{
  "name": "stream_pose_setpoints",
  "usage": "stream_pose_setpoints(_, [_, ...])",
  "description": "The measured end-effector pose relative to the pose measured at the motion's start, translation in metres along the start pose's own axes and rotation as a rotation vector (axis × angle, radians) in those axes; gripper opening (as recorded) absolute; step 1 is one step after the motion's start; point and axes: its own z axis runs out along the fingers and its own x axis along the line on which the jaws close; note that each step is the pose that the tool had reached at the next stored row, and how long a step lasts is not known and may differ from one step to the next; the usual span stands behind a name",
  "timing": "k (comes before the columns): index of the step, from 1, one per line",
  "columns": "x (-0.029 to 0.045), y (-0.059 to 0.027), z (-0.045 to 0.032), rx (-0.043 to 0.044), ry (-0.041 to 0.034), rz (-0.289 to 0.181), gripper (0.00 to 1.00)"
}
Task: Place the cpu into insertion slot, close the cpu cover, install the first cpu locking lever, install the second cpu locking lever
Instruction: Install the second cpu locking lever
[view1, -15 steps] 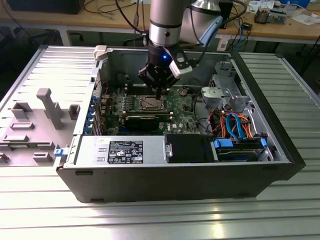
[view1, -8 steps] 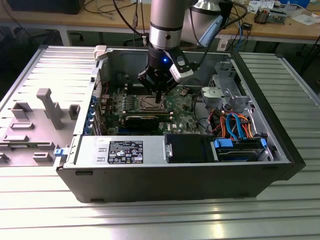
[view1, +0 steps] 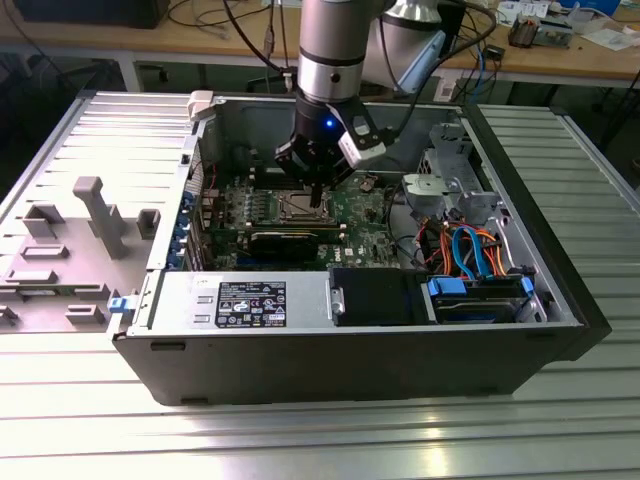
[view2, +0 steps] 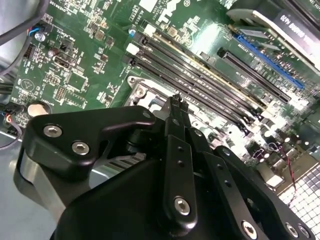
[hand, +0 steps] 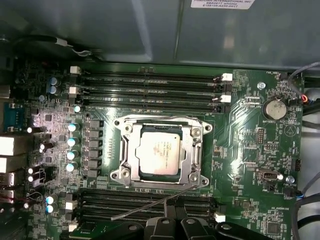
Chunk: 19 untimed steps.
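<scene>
Gripper (view1: 318, 196) hanging straight down from the arm (view1: 332, 45) into the open computer case (view1: 350, 360), low over the green motherboard (view1: 365, 212) and right above the socket area. Fingers (view2: 176, 117) pressed together to a narrow black tip in the second wrist view, nothing seen between them; tip sits over the edge of the socket frame, just beside the long black memory slots (view2: 200, 80). Can't tell whether tip touches the board. Cpu (hand: 159, 153) seated flat in the insertion slot (hand: 127, 176), silver-grey top facing up, square to the socket. Cpu cover (hand: 196, 150) down flat around the chip, frame bordering it on all sides, chip top showing through the window. One thin locking lever (hand: 152, 205) lying loose at a slant along the socket side nearest the gripper, rod running from near the frame corner out across the lower memory slots (hand: 145, 200), not tucked under a catch. Second lever not clearly made out. Gripper body (hand: 180, 227) dark at the frame edge in the first wrist view, just beyond that slanted lever. Another bank of memory slots (hand: 150, 92) on the far side of the socket, white latches at the ends. Coin cell battery (hand: 274, 108) round and silver, well apart from the socket toward the board corner. In the exterior view, drive bay with blue and orange cables (view1: 470, 255) at the exterior view's right, grey fixture with raised holders beside the case at the exterior view's left.
</scene>
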Motion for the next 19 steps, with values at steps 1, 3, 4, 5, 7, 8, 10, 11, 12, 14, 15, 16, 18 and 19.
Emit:
stream_pose_setpoints(1, [0.0016, -0.0013, 0.0001, 0.0000, 0.0000, -0.001, 0.11])
stream_pose_setpoints(3, [0.0035, -0.0022, 0.0002, 0.0000, -0.0001, -0.003, 0.11])
stream_pose_setpoints(4, [0.0041, -0.0025, 0.0003, 0.0000, -0.0001, -0.003, 0.11])
stream_pose_setpoints(5, [0.0056, -0.0029, 0.0003, 0.0002, -0.0001, -0.004, 0.11])
stream_pose_setpoints(7, [0.0121, -0.0028, 0.0006, 0.0002, 0.0005, -0.008, 0.11])
stream_pose_setpoints(8, [0.0138, -0.0028, 0.0006, 0.0002, 0.0021, -0.012, 0.11])
stream_pose_setpoints(10, [0.0168, -0.0029, 0.0007, 0.0008, 0.0024, -0.027, 0.11])
stream_pose_setpoints(11, [0.0177, -0.0029, 0.0008, 0.0013, 0.0023, -0.044, 0.11])
stream_pose_setpoints(12, [0.0182, -0.0029, 0.0008, 0.0016, 0.0023, -0.051, 0.11])
stream_pose_setpoints(14, [0.0193, -0.0029, 0.0008, 0.0016, 0.0026, -0.054, 0.11])
stream_pose_setpoints(15, [0.0208, -0.0029, 0.0008, 0.0017, 0.0029, -0.054, 0.11])
stream_pose_setpoints(16, [0.0215, -0.0028, 0.0009, 0.0016, 0.0032, -0.054, 0.11])
stream_pose_setpoints(18, [0.0229, -0.0029, 0.0009, 0.0015, 0.0037, -0.054, 0.11])
stream_pose_setpoints(19, [0.0254, -0.0027, 0.0010, 0.0015, 0.0043, -0.054, 0.11])
